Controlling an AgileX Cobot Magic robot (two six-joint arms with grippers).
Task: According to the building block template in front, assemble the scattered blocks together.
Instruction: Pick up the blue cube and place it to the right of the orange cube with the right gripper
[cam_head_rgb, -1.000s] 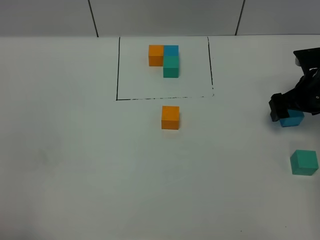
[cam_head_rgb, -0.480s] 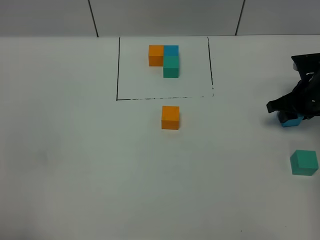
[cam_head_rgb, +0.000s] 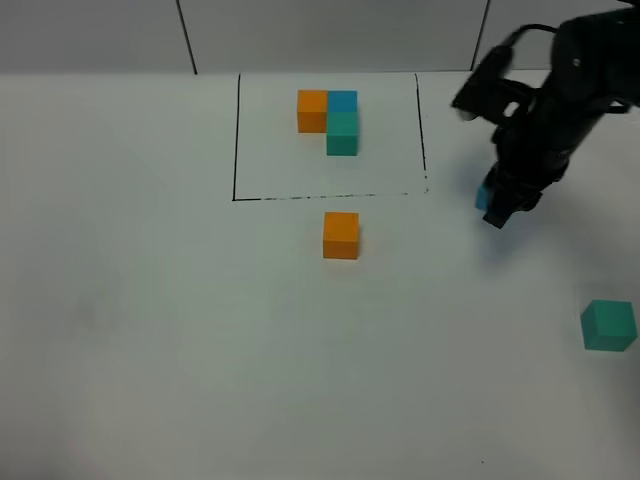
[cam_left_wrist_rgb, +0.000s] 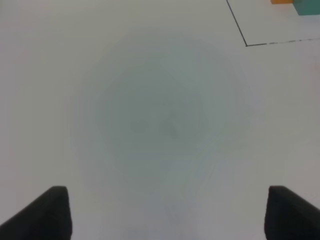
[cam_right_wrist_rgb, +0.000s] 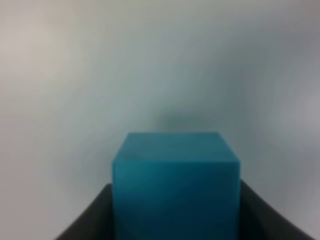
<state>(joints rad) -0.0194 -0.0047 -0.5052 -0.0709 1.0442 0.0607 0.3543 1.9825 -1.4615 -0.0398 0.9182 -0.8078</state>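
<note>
- Your right fingers (cam_right_wrist_rgb: 87, 222) pinch the blue cube (cam_right_wrist_rgb: 175, 185) from both sides. In the high view it hangs just outside the right line of the drawn frame and looks clear of the bench (cam_head_rgb: 150, 330).
- Your left fingers (cam_left_wrist_rgb: 45, 212) stand spread over bare bench and hold nothing. One corner of the frame shows well ahead of them.
- The template (cam_head_rgb: 330, 120) sits inside the frame: orange and blue side by side, teal in front of the blue.
- The orange cube (cam_head_rgb: 341, 235) rests alone just in front of the frame's near line. The teal cube (cam_head_rgb: 608, 325) lies well apart, by the bench's right edge.
- By this picture the job is in its early part: no two loose cubes touch yet, and only one of the three is in hand.
- What looks left: set the blue against the orange cube's right side, then fetch the teal and seat it in front of the blue.
</note>
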